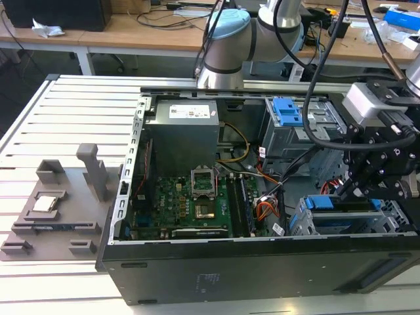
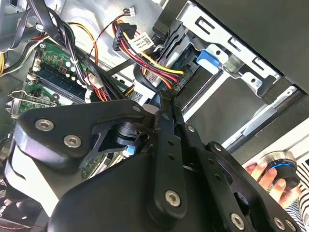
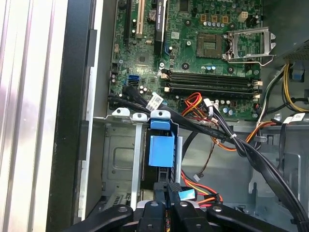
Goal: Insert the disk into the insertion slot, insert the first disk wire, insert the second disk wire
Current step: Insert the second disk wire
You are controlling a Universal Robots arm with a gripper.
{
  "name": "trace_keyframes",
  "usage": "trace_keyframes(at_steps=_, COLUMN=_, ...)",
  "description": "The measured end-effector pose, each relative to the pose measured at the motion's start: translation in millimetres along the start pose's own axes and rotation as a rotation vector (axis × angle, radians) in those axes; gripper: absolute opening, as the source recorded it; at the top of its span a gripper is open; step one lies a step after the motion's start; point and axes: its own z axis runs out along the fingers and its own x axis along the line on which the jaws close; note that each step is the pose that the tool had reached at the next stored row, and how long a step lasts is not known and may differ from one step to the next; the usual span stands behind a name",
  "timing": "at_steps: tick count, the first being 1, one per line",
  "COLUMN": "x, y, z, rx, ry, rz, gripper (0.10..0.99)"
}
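The disk sits in the insertion slot, a low grey cage at the case's front corner on the exterior view's right. Its blue carrier shows at the slot's mouth, and in both wrist views. My gripper hangs right over the slot. In both wrist views its black fingers are shut together. A disk wire of red, yellow and black strands runs down to the disk's end right at my fingertips. Whether anything is pinched between them is hidden.
The open case holds a green motherboard, a grey power supply and a taller cage with a blue latch. Black cables cross beside the slot. A grey parts fixture lies outside. A person's hand holds a round device.
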Motion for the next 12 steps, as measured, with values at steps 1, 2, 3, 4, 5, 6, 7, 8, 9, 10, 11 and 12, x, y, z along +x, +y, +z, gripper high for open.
trace_keyframes(at_steps=1, x=0.0, y=-0.1, z=0.0, rx=0.0, ry=0.0, rz=0.0, gripper=0.145)
trace_keyframes(at_steps=2, x=0.0, y=-0.2, z=0.1, rx=0.0, ry=-0.0003, rz=0.0, gripper=0.161)
trace_keyframes(at_steps=3, x=0.0, y=-0.2, z=0.3, rx=0.0, ry=-0.0004, rz=0.0, gripper=0.161)
trace_keyframes(at_steps=4, x=0.0, y=-0.1, z=0.1, rx=0.0, ry=0.0, rz=0.0, gripper=0.224)
trace_keyframes(at_steps=5, x=0.0, y=0.1, z=-2.9, rx=0.0, ry=0.0, rz=0.0, gripper=0.224)
trace_keyframes(at_steps=6, x=-0.1, y=0.7, z=-9.4, rx=0.0, ry=0.0001, rz=0.0, gripper=0.224)
trace_keyframes(at_steps=7, x=-0.3, y=1.1, z=-14.0, rx=0.0, ry=0.0001, rz=0.0, gripper=0.224)
trace_keyframes(at_steps=8, x=-0.9, y=1.9, z=-23.8, rx=0.0, ry=0.0003, rz=0.0, gripper=0.224)
trace_keyframes(at_steps=9, x=-1.5, y=2.3, z=-28.3, rx=0.0, ry=0.0002, rz=0.0, gripper=0.224)
trace_keyframes(at_steps=10, x=-2.7, y=2.7, z=-34.5, rx=0.0, ry=0.0001, rz=0.0, gripper=0.224)
trace_keyframes(at_steps=11, x=-3.4, y=2.9, z=-37.4, rx=0.0, ry=0.0002, rz=0.0, gripper=0.224)
trace_keyframes(at_steps=12, x=-3.8, y=3.0, z=-39.2, rx=0.0, ry=0.0002, rz=0.0, gripper=0.224)
